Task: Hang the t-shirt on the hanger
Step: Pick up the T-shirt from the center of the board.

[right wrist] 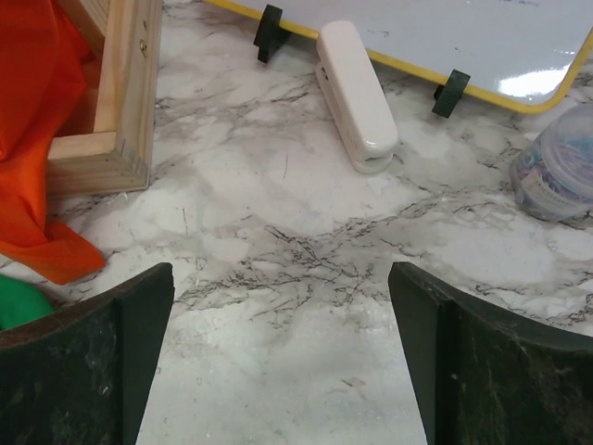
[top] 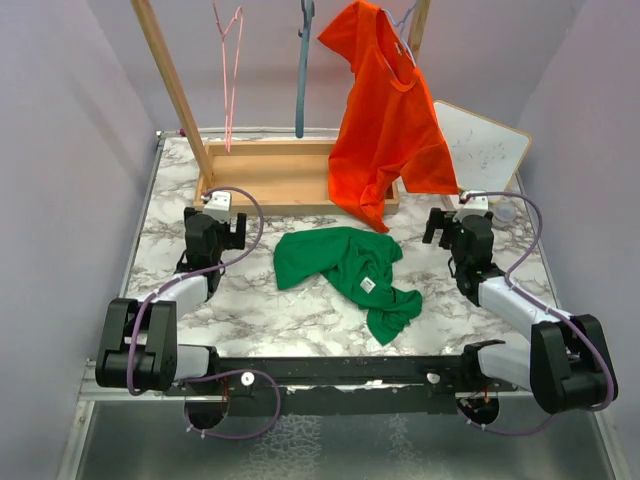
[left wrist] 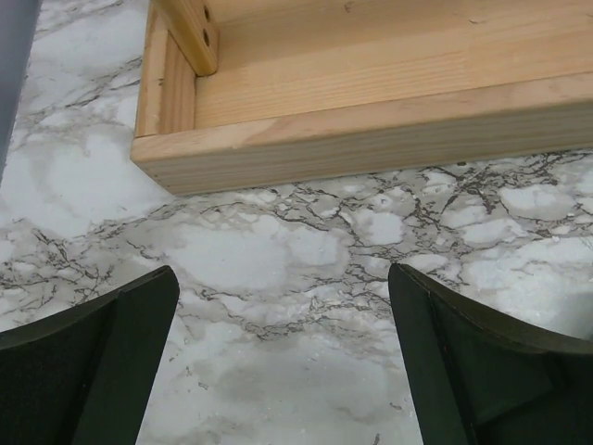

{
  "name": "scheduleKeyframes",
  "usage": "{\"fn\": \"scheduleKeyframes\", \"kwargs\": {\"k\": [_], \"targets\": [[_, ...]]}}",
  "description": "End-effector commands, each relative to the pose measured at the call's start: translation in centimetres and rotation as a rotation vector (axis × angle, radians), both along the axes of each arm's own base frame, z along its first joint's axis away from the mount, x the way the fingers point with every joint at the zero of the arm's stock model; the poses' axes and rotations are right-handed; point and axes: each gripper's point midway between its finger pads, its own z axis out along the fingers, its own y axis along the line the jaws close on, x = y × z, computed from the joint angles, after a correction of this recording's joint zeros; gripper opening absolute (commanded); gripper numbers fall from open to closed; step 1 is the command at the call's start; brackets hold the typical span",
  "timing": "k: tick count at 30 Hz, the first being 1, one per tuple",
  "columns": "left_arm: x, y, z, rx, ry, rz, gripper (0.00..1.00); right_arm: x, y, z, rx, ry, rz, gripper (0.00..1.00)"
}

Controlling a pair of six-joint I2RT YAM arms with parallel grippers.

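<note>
The bright green t-shirt [top: 350,275] lies crumpled on the marble table between the arms, white neck label up. A sliver of it shows at the left edge of the right wrist view [right wrist: 17,301]. The slate blue-grey hanger [top: 303,65] hangs from the wooden rack at the back, left of the orange-red shirt. My left gripper [top: 222,203] is open and empty over bare marble [left wrist: 283,371], just in front of the rack base. My right gripper [top: 450,214] is open and empty over marble [right wrist: 283,371], right of the t-shirt.
A wooden rack base [top: 280,175] stands at the back, also in the left wrist view [left wrist: 371,111]. An orange-red t-shirt [top: 385,110] hangs on a pale lilac hanger, a thin pink wire hanger [top: 232,70] to the left. A whiteboard [right wrist: 417,37], white stapler [right wrist: 357,93] and plastic tub [right wrist: 556,171] sit back right.
</note>
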Motion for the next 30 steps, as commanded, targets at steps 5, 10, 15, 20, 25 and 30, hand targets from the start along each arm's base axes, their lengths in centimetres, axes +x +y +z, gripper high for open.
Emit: {"fn": "scheduleKeyframes", "kwargs": {"k": [5, 10, 15, 20, 25, 30], "targets": [[-1.9, -10.4, 5.2, 0.055, -0.033, -0.762, 0.94, 0.6, 0.5, 1.8, 0.061, 0.037, -0.007, 0.99], [-2.9, -16.6, 7.7, 0.051, -0.026, -1.123, 0.84, 0.5, 1.6, 2.4, 0.091, 0.045, 0.042, 0.99], [-3.9, -22.8, 7.4, 0.134, 0.009, -1.385, 0.81, 0.1, 2.2, 1.9, 0.125, 0.068, 0.062, 0.99], [-4.2, -27.7, 6.9, 0.154, 0.048, -1.560, 0.80, -0.2, 2.8, 1.5, 0.159, 0.089, 0.082, 0.99], [-4.1, -30.5, 5.0, 0.149, 0.152, -1.667, 0.79, -0.3, 3.2, 1.1, 0.173, 0.116, 0.093, 0.99], [-4.0, -31.6, 2.8, 0.193, 0.211, -1.717, 0.79, -0.2, 3.2, 1.1, 0.175, 0.123, 0.093, 0.99]]}}
